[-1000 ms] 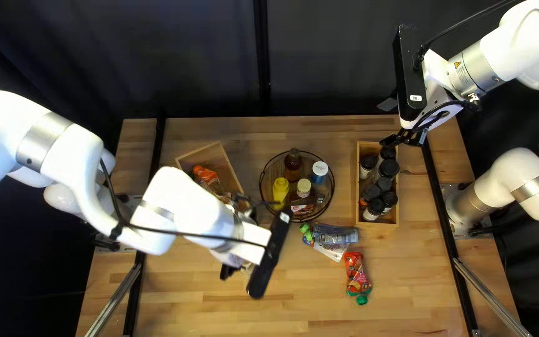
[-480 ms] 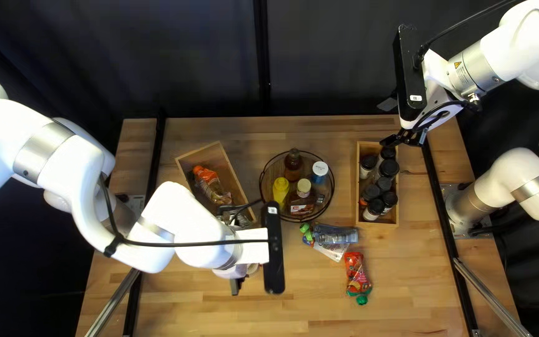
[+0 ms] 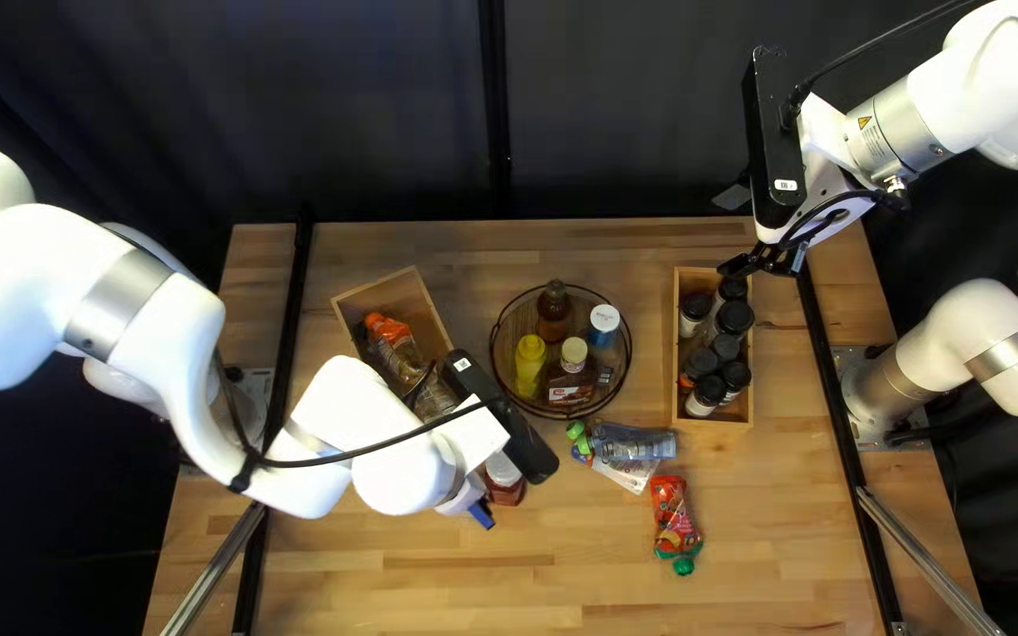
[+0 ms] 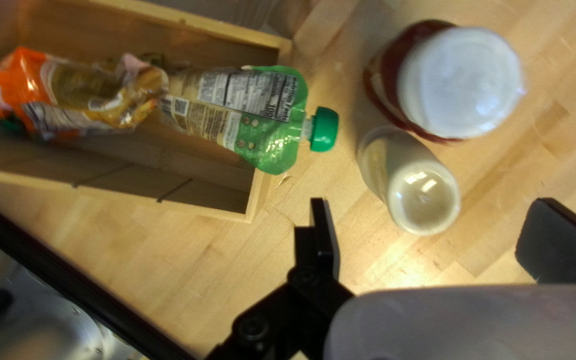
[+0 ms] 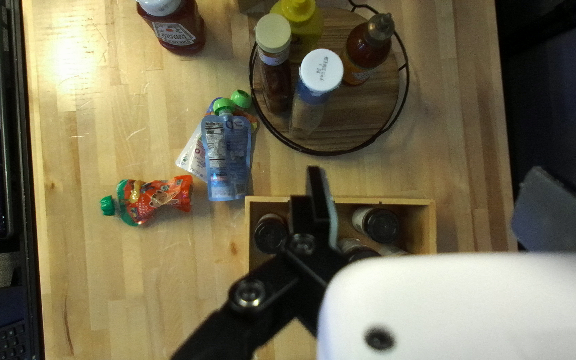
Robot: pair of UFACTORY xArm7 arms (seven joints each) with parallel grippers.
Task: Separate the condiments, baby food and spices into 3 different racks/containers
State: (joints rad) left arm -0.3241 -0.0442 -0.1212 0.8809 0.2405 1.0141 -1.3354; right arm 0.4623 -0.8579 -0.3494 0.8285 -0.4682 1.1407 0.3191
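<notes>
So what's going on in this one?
Sorting is partway done, and neither gripper holds anything. The open left gripper hovers by a red bottle and a pale bottle; the open right gripper hangs near the spice box. Pouches lie in another wooden box, and condiments stand in a round wire rack. Three loose pouches lie on the table.

Bare lane of desk (image 3: 509, 595) between round rack (image 5: 375, 107) and spice box (image 3: 715, 421); blue pouch (image 5: 227, 160) lies across its near end. Upright bottles (image 3: 572, 383) crowd the rack. Wide open ground nearside. Left arm (image 3: 350, 412) overhangs pouch box's (image 3: 397, 297) near end.
</notes>
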